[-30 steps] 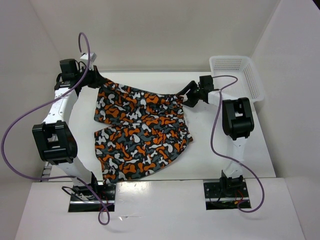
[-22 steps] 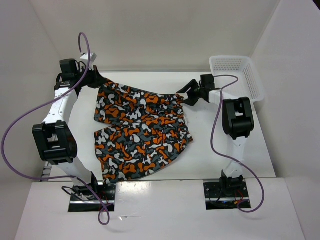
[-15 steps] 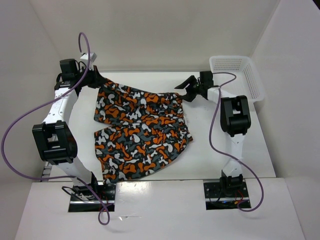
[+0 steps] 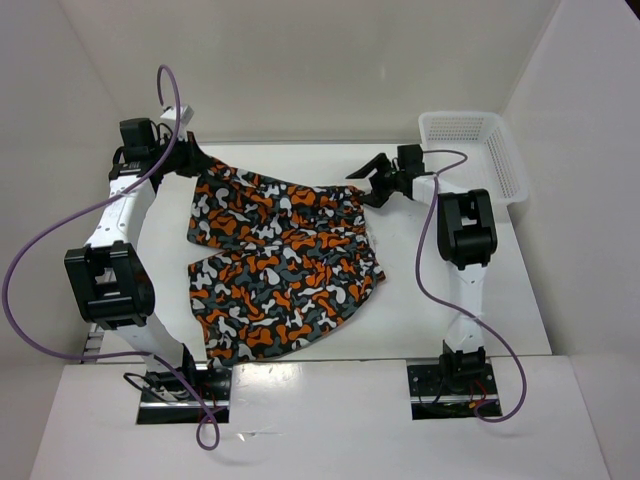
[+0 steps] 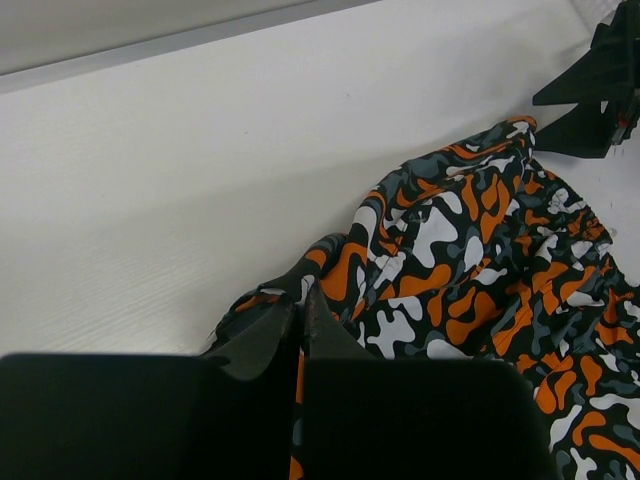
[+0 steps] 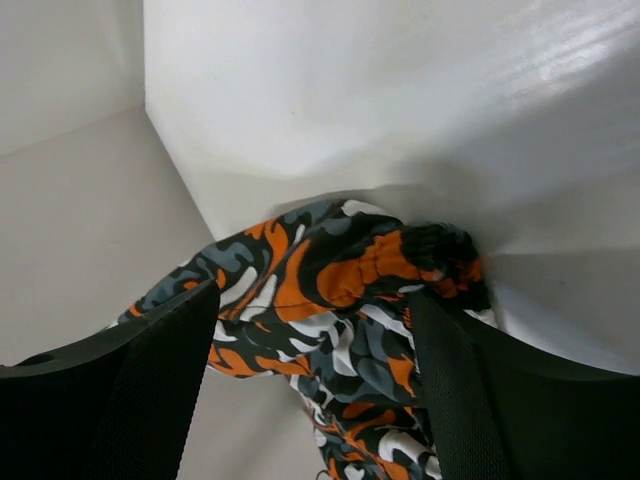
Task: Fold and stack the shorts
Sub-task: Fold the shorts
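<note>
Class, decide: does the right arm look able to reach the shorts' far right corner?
Probably yes: the right fingers stand open astride that corner of the shorts, and nothing lies between.

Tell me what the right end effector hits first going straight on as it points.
Probably the bunched corner of the soft orange, black, grey and white camouflage shorts, directly ahead of the open right end effector; depth is unclear.

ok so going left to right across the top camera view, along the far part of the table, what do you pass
left gripper, shut on a corner of the shorts → shorts → right gripper, open at their other far corner → white mesh basket
</note>
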Controlling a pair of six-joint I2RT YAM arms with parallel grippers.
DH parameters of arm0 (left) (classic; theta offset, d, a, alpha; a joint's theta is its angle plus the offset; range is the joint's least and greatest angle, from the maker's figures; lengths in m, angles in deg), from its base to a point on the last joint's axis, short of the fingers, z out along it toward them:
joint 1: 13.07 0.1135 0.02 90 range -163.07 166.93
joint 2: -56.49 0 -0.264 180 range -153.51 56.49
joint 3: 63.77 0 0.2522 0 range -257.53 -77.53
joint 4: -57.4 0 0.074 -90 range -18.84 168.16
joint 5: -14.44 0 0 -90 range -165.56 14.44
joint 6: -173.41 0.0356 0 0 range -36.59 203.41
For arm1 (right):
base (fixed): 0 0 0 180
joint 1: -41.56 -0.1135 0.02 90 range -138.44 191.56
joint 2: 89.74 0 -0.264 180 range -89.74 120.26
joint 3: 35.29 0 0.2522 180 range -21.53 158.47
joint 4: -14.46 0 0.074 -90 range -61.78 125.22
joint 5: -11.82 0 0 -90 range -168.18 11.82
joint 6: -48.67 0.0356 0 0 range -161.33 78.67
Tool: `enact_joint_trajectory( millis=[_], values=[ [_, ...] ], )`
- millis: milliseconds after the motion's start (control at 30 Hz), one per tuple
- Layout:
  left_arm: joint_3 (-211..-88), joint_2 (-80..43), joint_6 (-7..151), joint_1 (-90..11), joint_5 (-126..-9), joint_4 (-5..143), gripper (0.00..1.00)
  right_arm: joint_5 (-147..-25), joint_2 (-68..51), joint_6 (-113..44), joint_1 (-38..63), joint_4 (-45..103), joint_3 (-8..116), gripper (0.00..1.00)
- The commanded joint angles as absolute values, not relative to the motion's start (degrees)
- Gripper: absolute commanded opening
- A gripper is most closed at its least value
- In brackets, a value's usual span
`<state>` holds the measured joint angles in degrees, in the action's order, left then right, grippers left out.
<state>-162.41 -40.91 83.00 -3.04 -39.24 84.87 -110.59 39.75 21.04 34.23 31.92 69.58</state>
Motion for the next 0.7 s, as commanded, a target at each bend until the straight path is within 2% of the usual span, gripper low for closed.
enact_joint_trajectory(
  millis=[0, 100, 200, 233, 300, 433, 667],
  values=[
    [-164.81, -39.31, 83.41, -3.22, -37.68, 82.93, 0.0, -112.2, 41.56, 23.08, 34.53, 31.12, 74.0, 0.82],
    [-164.28, -38.78, 83.41, -3.22, -37.68, 82.93, 0.0, -112.9, 45.08, 23.88, 34.53, 31.12, 76.46, 0.78],
    [-164.28, -38.78, 83.41, -3.22, -37.68, 84.16, 0.0, -112.29, 45.96, 23.88, 34.53, 32.34, 77.96, 0.52],
    [-164.28, -38.78, 83.41, -3.22, -37.68, 84.16, 0.0, -111.07, 45.96, 23.88, 34.53, 32.35, 77.96, 0.37],
    [-164.28, -38.25, 83.41, -3.22, -37.68, 84.16, 0.0, -110.53, 45.96, 22.4, 34.53, 33.49, 78.49, 0.27],
    [-164.28, -38.25, 83.41, -3.22, -37.68, 84.16, 0.0, -110.53, 45.96, 20.98, 35.06, 34.72, 79.19, 0.0],
    [-164.8, -38.25, 83.41, -2.52, -37.68, 84.16, 0.0, -107.81, 39.03, 18.34, 36.2, 34.2, 72.96, 0.0]
  ],
)
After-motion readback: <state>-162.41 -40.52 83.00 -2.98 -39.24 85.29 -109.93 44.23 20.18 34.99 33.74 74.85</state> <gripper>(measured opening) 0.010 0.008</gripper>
